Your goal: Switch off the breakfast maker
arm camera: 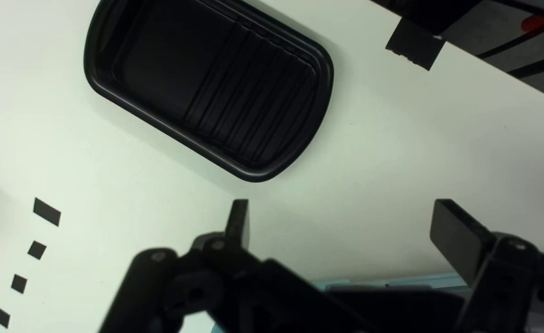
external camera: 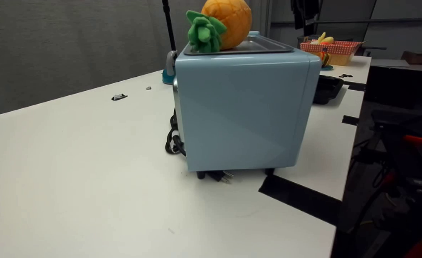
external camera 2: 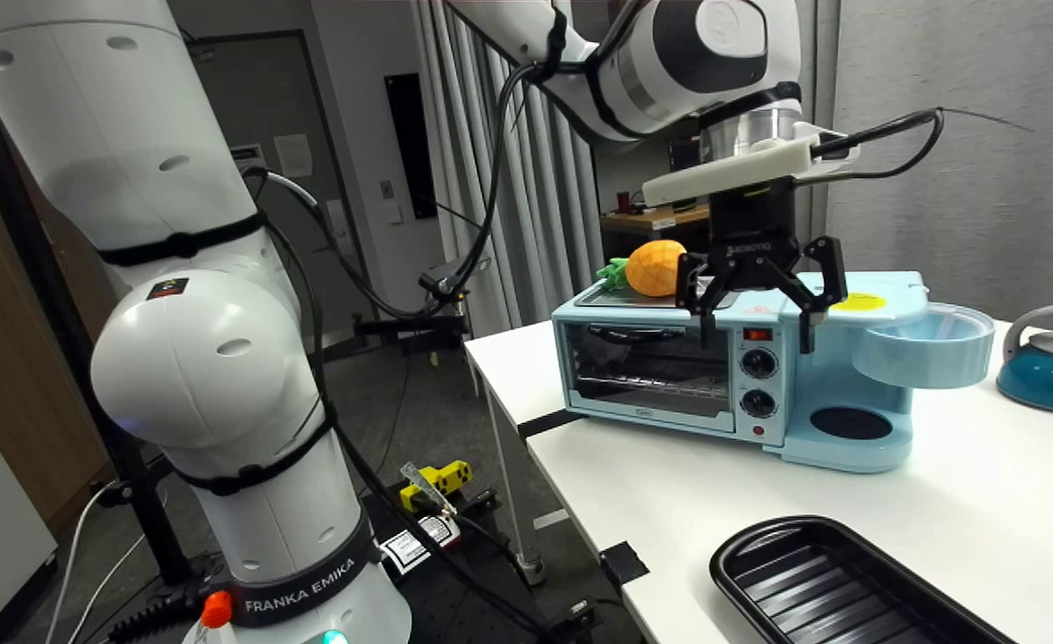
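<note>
Misalignment is the main risk here

In an exterior view, the boxy pale-blue breakfast maker (external camera 2: 790, 394) stands on the white counter (external camera 2: 669, 487), on the far side of a long black ribbed pan (external camera 2: 848, 586). The fingers (arm camera: 459, 240) are spread apart, pointing down and holding nothing, near its front; whether they touch it I cannot tell. Spread so wide, they could straddle or slip off a round black dial (external camera 2: 759, 362) or what looks like a red rectangular switch (external camera 2: 758, 334). Hard pressing might skid the breakfast maker; a careless swing could knock the orange plush pineapple (external camera 2: 654, 268) off its top.
</note>
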Motion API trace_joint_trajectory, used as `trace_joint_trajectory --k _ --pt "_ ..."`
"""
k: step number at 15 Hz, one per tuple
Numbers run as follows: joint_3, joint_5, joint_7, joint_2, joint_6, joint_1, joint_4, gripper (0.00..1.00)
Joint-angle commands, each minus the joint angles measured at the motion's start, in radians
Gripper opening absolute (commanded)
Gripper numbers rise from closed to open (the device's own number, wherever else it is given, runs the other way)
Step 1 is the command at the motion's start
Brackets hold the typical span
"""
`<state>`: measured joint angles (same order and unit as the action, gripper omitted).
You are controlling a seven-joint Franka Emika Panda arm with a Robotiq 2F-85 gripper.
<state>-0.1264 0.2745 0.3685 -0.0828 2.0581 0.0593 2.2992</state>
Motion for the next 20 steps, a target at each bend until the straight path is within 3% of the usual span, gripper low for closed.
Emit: trace_joint_trajectory --k 1,10,20 --pt "0.013 -0.007 0.037 0.03 0.033 0.006 -0.011 1.0" --pt "0.022 -0.135 0.207 0.032 0.029 0.001 -0.021 1.0" --pt "0.025 -0.121 0.179 0.031 0.037 0.004 -0.008 1.0"
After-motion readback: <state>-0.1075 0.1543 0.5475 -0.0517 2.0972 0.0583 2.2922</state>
